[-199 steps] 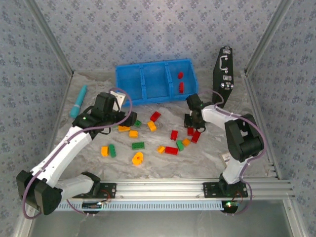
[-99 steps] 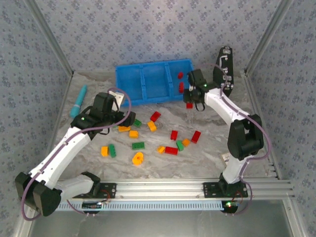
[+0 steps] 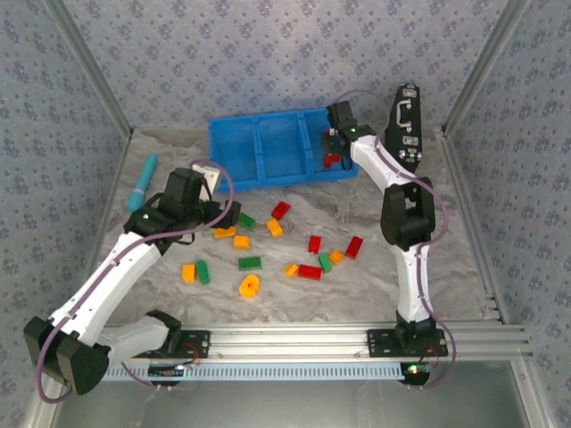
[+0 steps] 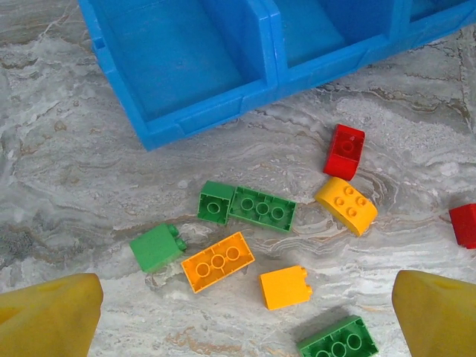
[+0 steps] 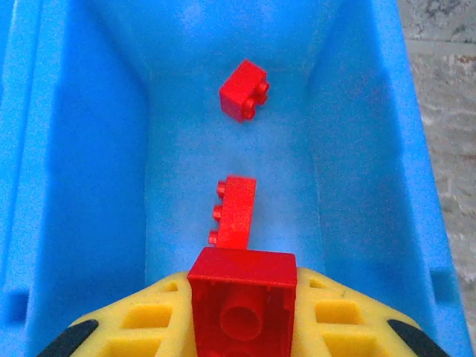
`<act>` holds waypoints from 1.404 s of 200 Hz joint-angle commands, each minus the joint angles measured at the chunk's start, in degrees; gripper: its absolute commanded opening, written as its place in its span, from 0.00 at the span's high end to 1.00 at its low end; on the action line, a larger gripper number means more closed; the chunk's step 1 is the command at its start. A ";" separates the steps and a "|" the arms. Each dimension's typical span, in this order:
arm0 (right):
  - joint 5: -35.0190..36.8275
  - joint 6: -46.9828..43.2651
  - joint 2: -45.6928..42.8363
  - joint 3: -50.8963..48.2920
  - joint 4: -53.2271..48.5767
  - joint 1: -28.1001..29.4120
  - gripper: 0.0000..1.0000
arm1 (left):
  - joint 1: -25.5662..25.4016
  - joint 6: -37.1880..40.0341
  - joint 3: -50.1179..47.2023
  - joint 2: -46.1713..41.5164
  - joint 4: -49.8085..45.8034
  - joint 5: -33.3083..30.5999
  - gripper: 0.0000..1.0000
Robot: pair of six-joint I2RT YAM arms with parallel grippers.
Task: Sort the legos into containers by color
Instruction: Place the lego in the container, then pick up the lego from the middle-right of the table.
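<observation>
My right gripper (image 3: pixel 335 143) is reached out over the right-hand compartment of the blue tray (image 3: pixel 259 147), its yellow pads (image 5: pixel 149 327) closed to one brick's width on a red brick (image 5: pixel 242 301) held with the hollow underside facing my wrist camera. Below that held brick, on the floor of the same compartment, lie two more red legos: one on its side (image 5: pixel 233 212) just beyond my fingers and another (image 5: pixel 244 90) further toward the far wall, the two apart from each other. My left gripper (image 3: pixel 223 212) hangs over the loose pile on the marble table (image 4: pixel 74 171), just in front of the tray, with its fingertips (image 4: pixel 48 316) spread wide at the two lower corners of my wrist view and nothing between them. Under it, a small green brick (image 4: pixel 216 201) touches a longer green brick (image 4: pixel 262 209); a tilted green one (image 4: pixel 158 247) sits just beside an orange three-stud brick (image 4: pixel 218 261); an orange square brick (image 4: pixel 285 287) lies near a green brick (image 4: pixel 338 341) at the bottom edge. A rounded yellow-orange brick (image 4: pixel 346 206) rests just beside a red one (image 4: pixel 344 151). The tray's left and middle compartments, as far as my left wrist view shows them, hold no bricks.
</observation>
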 commanded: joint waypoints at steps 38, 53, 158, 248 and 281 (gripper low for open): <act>0.95 -0.93 7.95 11.30 -1.42 -0.16 0.66 | 0.57 0.13 1.93 0.87 -0.40 -0.75 0.00; 0.76 -0.60 7.64 10.96 -1.59 -0.31 0.62 | 0.62 0.21 2.10 1.15 -0.40 -0.82 0.00; -1.02 3.79 -27.12 -27.58 -4.94 2.11 0.37 | 1.42 3.43 0.72 1.50 3.65 3.58 0.00; -6.96 33.28 -56.38 -67.72 -2.21 5.49 0.13 | 1.93 4.40 0.54 4.31 8.37 8.79 0.00; -6.78 38.31 -60.30 -75.40 3.31 6.24 0.09 | 1.93 4.20 -0.32 3.68 8.75 9.12 0.00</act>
